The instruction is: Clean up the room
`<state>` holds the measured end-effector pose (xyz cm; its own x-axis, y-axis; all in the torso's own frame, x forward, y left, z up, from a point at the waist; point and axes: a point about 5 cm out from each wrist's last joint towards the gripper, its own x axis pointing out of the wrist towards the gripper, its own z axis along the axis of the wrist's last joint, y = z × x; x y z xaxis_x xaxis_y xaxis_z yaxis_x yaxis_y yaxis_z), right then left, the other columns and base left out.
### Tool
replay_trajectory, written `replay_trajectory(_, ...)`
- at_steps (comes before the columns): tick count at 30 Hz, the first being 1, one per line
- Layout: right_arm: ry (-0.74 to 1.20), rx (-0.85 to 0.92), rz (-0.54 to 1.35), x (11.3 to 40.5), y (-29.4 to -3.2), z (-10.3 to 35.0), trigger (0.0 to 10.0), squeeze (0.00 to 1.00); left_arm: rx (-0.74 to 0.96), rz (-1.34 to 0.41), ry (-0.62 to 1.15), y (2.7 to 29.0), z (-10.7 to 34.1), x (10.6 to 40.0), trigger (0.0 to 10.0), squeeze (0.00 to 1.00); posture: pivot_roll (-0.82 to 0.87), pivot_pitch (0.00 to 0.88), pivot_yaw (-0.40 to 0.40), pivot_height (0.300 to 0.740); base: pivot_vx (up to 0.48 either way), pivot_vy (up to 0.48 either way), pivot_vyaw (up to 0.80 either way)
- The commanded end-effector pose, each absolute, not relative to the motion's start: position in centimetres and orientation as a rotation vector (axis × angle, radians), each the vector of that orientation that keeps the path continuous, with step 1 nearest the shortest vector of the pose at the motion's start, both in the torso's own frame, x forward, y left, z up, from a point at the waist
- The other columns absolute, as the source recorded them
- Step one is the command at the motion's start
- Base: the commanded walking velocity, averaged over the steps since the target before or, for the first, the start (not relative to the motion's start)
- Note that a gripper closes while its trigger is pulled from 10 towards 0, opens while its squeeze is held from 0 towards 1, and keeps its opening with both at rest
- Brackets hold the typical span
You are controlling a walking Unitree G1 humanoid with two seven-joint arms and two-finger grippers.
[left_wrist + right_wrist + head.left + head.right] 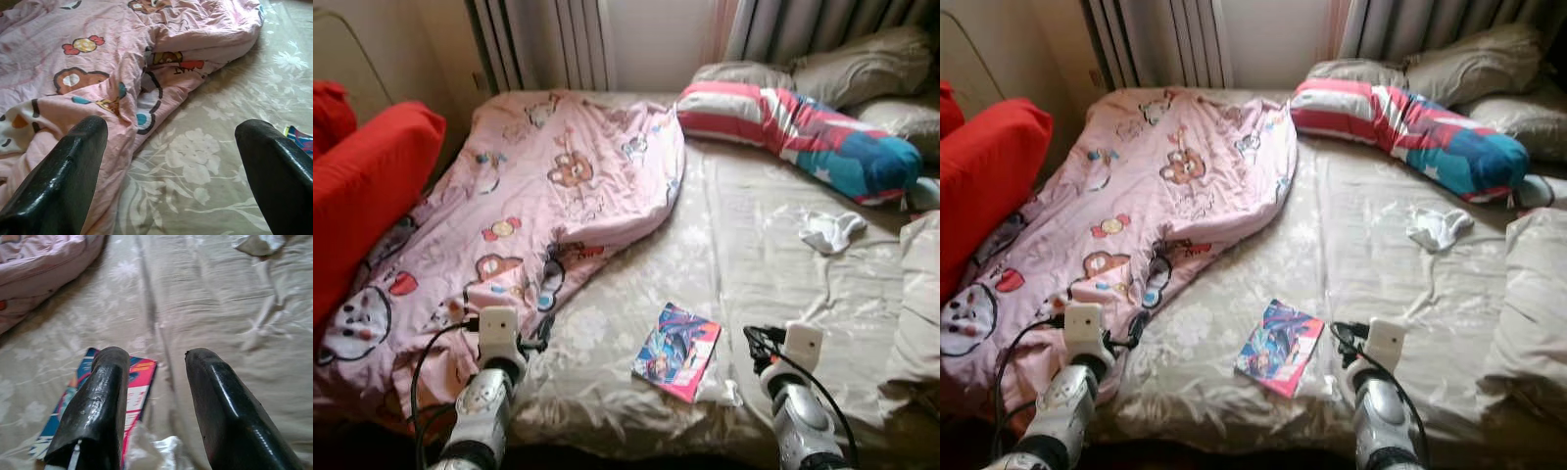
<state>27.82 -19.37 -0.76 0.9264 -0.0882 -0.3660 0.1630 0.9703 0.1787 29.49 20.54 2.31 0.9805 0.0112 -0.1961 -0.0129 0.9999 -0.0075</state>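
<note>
**A:** Book (676, 351) first: you'll find it flat on the bed (754, 264), just ahead of your right gripper (155, 377) and a little to its left. One black finger (98, 406) overlaps its near corner in the right wrist view; whether it touches, you cannot tell. Something crumpled and clear, like plastic wrap (156, 450), lies against the book's near edge, right under that gripper.

**B:** And how do your fingers stand?

**A:** Your right pair is spread moderately, nothing between them. Your left gripper (171, 161) is spread wide and also empty, hovering over the sheet right at the edge of the pink quilt (529, 196), with its left finger (63, 171) over the quilt's fold.

**B:** What lies beyond?

**A:** Ahead of your left gripper the quilt, printed with cartoon bears and candies, runs up the bed towards the curtains (543, 44). To its left sits a red cushion (362, 176). Ahead of your right gripper and off to its right, a small white cloth (830, 230) lies crumpled on the sheet. Farther still you have a long striped bolster (803, 137) in red, white and blue, and behind it grey pillows (862, 64) against the curtain (822, 24).
</note>
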Motion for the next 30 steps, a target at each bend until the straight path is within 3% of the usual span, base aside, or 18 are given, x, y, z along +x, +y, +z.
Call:
replay_trajectory(1,0.356,0.207,-0.123,28.0,-19.2,-0.6,10.0,0.0,-0.012,0.025,0.197,20.9,2.3,29.4,10.0,0.0,0.13,0.104,-0.016,0.74,0.0,0.0,0.0)
replay_trajectory(30,0.433,0.136,-0.067,27.9,-18.5,-1.2,10.0,0.0,-0.037,-0.014,0.176,19.9,2.8,30.0,10.0,0.0,0.13,0.109,-0.02,0.69,0.0,0.0,0.0)
